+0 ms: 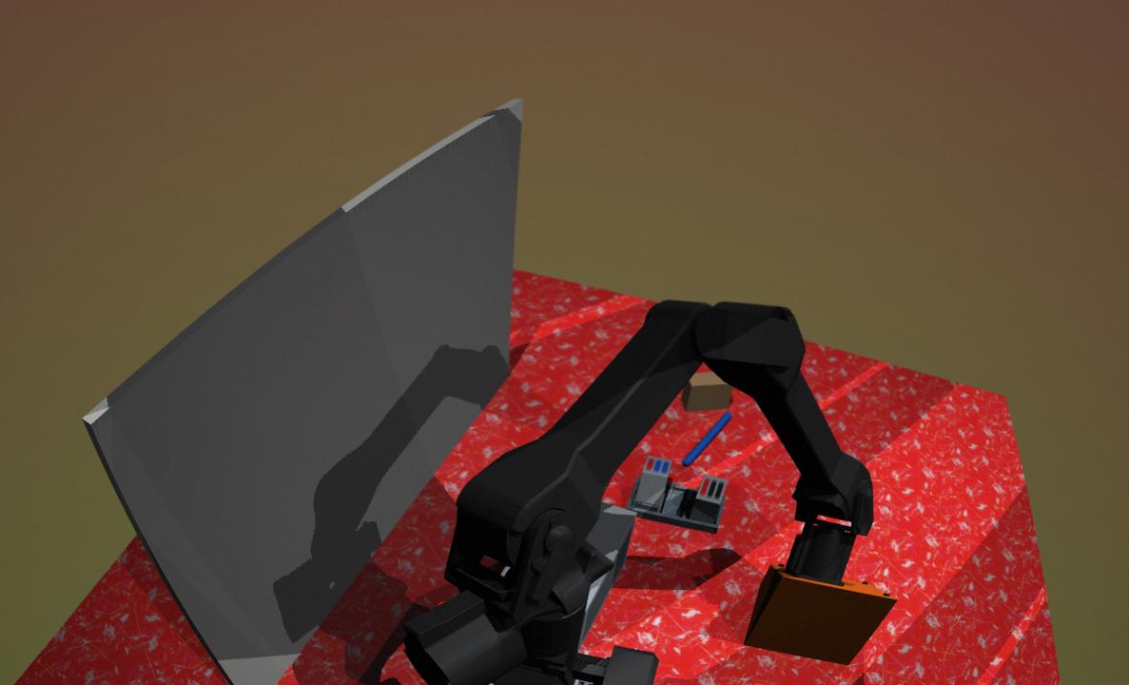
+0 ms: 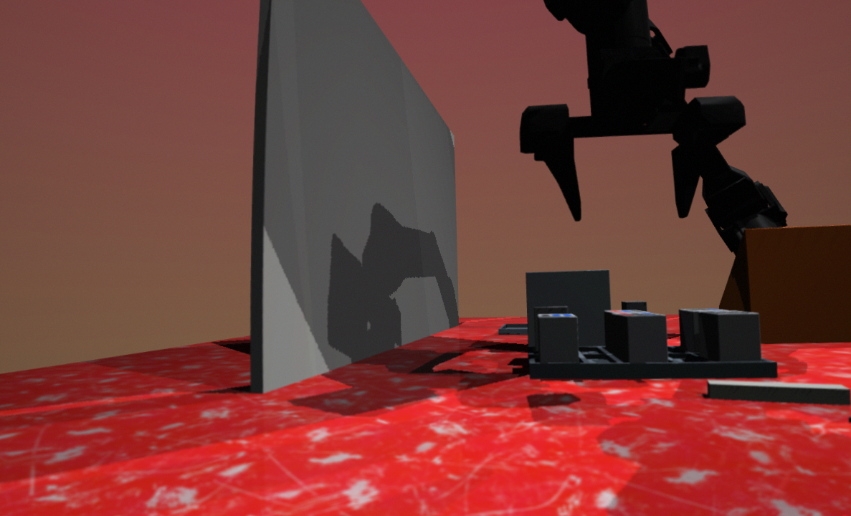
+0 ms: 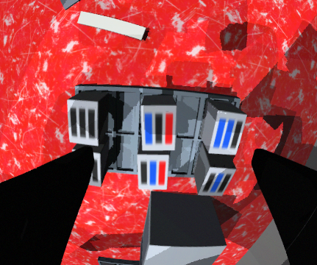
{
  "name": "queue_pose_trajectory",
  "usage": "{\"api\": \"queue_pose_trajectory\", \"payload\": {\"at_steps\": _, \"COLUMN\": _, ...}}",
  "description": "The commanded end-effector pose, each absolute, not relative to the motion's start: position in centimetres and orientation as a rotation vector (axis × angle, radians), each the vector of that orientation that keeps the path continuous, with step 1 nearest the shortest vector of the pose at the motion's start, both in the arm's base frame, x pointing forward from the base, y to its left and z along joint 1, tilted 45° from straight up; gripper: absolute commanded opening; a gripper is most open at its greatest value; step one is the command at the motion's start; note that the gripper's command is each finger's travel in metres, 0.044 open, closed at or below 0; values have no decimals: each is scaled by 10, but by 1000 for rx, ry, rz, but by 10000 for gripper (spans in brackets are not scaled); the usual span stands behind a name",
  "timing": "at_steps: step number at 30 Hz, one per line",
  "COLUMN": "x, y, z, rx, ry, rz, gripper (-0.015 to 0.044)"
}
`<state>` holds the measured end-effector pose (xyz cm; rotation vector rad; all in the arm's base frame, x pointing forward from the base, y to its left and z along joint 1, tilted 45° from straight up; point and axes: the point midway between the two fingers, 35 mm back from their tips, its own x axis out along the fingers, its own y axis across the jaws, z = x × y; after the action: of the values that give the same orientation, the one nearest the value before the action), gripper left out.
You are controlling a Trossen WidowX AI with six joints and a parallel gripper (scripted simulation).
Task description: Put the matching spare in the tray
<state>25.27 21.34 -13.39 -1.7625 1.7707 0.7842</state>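
Observation:
My gripper (image 2: 631, 218) (image 3: 177, 156) is open and empty, high above the large rack (image 2: 652, 370) (image 3: 130, 107). In the wrist view, the rack's far row holds spares coded all black (image 3: 83, 124), blue-black-red (image 3: 159, 128) and blue-blue-black (image 3: 228, 134). The near row holds black-blue-red (image 3: 153, 172) and black-blue-black (image 3: 217, 181); a finger partly hides another spare (image 3: 96, 169). The mounted unit (image 2: 567, 294) (image 3: 184, 221) is a big grey box beside the rack; no code shows on it. The tray (image 2: 512, 329) lies beyond it, mostly hidden.
A small rack (image 1: 674, 521) holds two spares. A tall grey panel (image 1: 415, 289) (image 2: 325, 192) stands along one side. An orange block (image 1: 819, 617) (image 2: 806, 282) is at the arm's base. A white bar (image 2: 778, 393) (image 3: 112, 26), blue rod (image 1: 707, 439) and brown block (image 1: 707, 394) lie around.

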Motion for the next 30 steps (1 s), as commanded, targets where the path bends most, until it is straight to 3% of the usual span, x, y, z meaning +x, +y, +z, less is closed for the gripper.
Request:
{"api": "queue_pose_trajectory", "payload": {"at_steps": 1, "x": 252, "y": 213, "z": -137, "rx": -1769, "ry": 1771, "rz": 817, "gripper": 440}}
{"api": "queue_pose_trajectory", "payload": {"at_steps": 7, "x": 246, "y": 187, "z": -160, "rx": -1769, "ry": 1772, "rz": 816, "gripper": 300}}
{"api": "queue_pose_trajectory", "payload": {"at_steps": 30, "x": 244, "y": 172, "z": -181, "rx": -1769, "ry": 1771, "rz": 816, "gripper": 300}}
